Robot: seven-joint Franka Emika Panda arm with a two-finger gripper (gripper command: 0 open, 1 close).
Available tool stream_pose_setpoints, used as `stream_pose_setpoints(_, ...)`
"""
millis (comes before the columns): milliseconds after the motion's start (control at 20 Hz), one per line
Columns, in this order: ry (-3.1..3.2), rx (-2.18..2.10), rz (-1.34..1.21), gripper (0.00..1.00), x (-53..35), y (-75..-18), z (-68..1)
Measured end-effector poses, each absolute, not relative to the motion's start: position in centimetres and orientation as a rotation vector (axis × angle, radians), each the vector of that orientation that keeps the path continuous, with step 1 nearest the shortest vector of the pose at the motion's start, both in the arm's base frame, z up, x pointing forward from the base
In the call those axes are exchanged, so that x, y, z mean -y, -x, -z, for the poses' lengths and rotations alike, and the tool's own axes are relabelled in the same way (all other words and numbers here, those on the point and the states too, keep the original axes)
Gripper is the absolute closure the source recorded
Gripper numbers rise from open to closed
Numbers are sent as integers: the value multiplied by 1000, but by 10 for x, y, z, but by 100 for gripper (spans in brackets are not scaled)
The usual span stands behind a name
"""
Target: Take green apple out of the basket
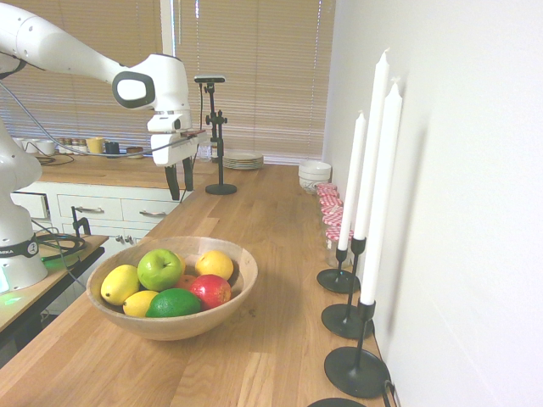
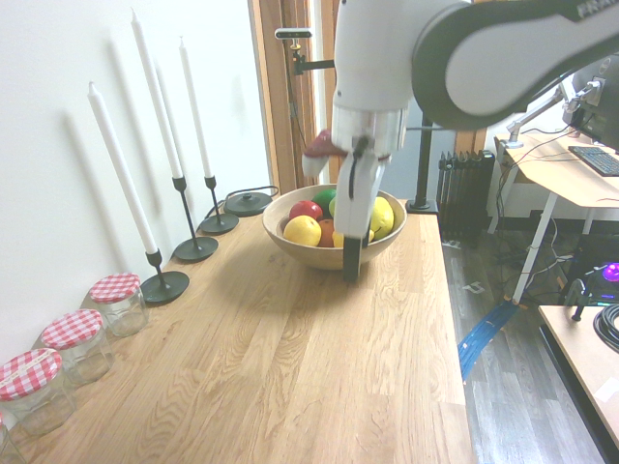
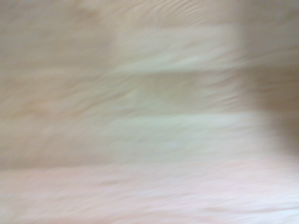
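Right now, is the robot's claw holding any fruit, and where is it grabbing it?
No, nothing is held. The gripper hangs open and empty above the counter, and the green apple sits in the basket.

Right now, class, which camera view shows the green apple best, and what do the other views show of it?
The first exterior view: the green apple sits unobstructed in the basket among lemons. In the second exterior view the arm hides most of it, leaving a green sliver. The wrist view shows only blurred wood.
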State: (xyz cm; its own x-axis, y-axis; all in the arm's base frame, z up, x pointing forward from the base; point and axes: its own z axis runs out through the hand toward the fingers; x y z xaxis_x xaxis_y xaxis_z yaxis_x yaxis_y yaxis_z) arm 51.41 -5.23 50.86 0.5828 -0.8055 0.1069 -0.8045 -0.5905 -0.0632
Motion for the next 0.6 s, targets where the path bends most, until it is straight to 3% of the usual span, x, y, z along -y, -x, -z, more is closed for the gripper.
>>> stream_pose_setpoints(600, 2703, -1594, 117, 0, 226, -546, -516)
